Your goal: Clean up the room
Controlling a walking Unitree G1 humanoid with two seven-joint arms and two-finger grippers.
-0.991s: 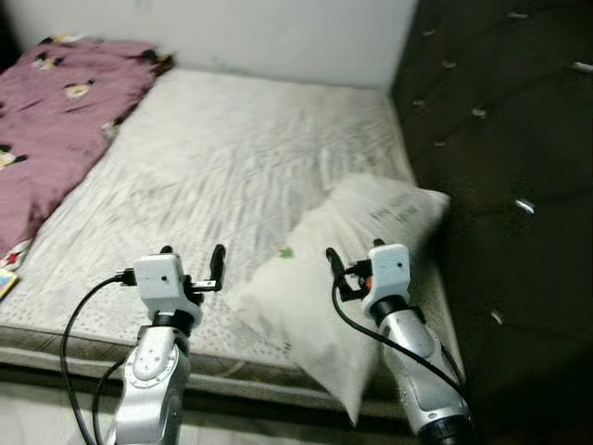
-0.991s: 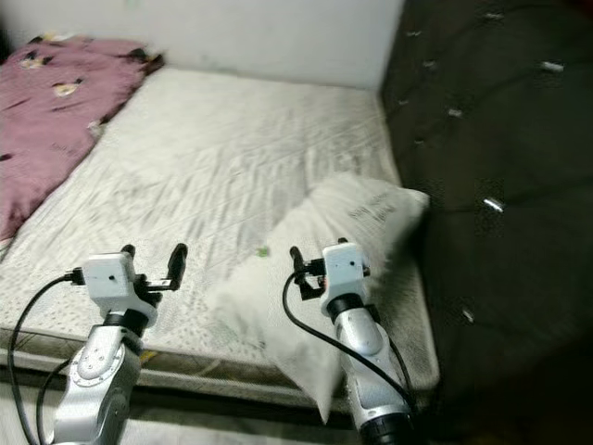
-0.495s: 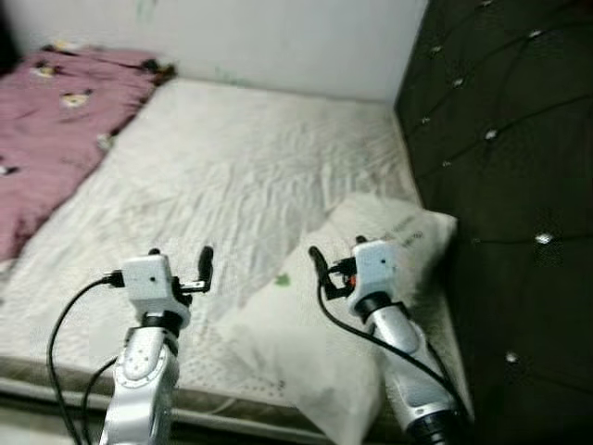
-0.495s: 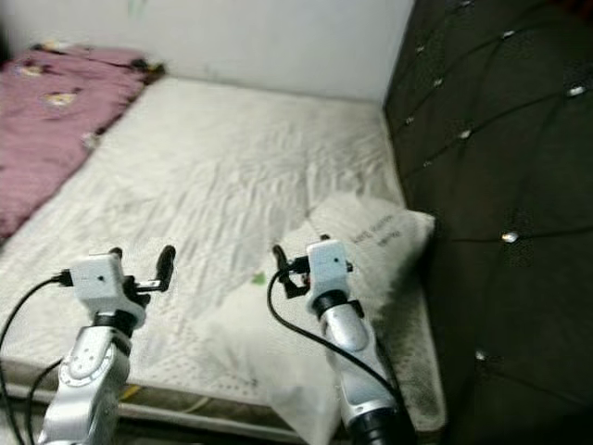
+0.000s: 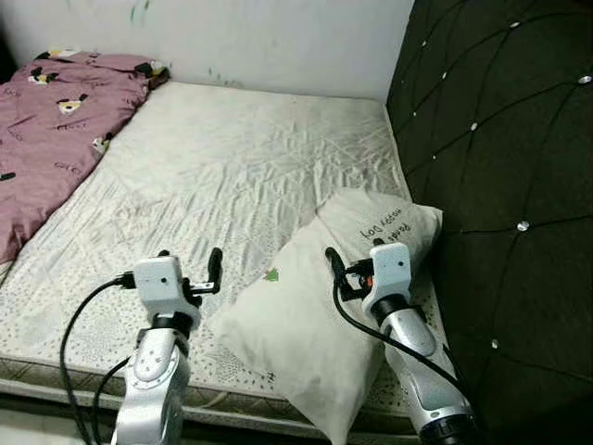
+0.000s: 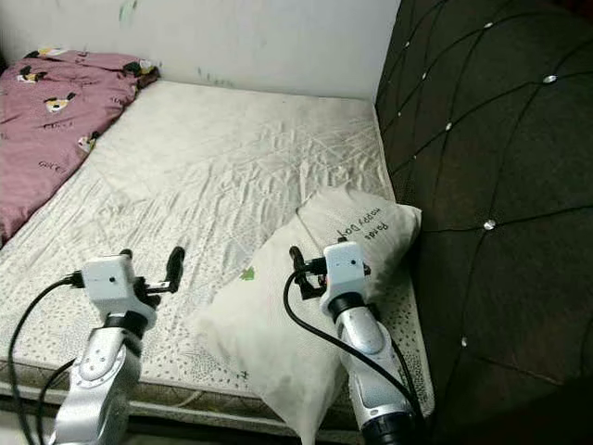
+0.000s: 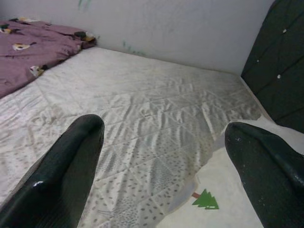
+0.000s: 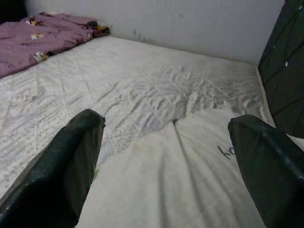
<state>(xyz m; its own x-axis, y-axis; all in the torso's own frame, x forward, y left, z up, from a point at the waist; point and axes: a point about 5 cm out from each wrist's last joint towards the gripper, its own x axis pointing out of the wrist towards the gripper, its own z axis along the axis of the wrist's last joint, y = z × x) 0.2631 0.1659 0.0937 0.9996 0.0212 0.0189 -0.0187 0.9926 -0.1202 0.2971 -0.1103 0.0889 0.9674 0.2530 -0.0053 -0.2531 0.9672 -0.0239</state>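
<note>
White quilted cover: the mattress [image 5: 232, 176] fills most of the floor in front of me, creased across the middle, its near edge running under both robot arms.

Pillow: a white pillow [image 5: 315, 297] lies aslant on the near right corner of the mattress, its far end up against the dark headboard and its near corner poking out over the mattress edge. It has a small green tree mark [image 5: 272, 274] on the side facing the left arm and a line of dark lettering [image 5: 384, 227] near the far end.

Blanket: a mauve blanket [image 5: 51, 120] with small cartoon prints is bunched along the far left side of the mattress, well apart from the pillow.

Headboard: a dark tufted headboard [image 5: 500, 158] with shiny studs stands along the right side, touching the pillow's far end.

Wall: a pale wall [image 5: 232, 37] runs behind the far edge of the mattress, with a few faint greenish smudges.

Left gripper: the left gripper [image 5: 190, 260] hovers above the near part of the mattress, just beside the pillow's near left edge, fingers spread wide with nothing between them.

Right gripper: the right gripper [image 5: 355, 259] hangs right over the middle of the pillow, fingers wide apart as well; whether they touch the fabric I cannot tell.
</note>
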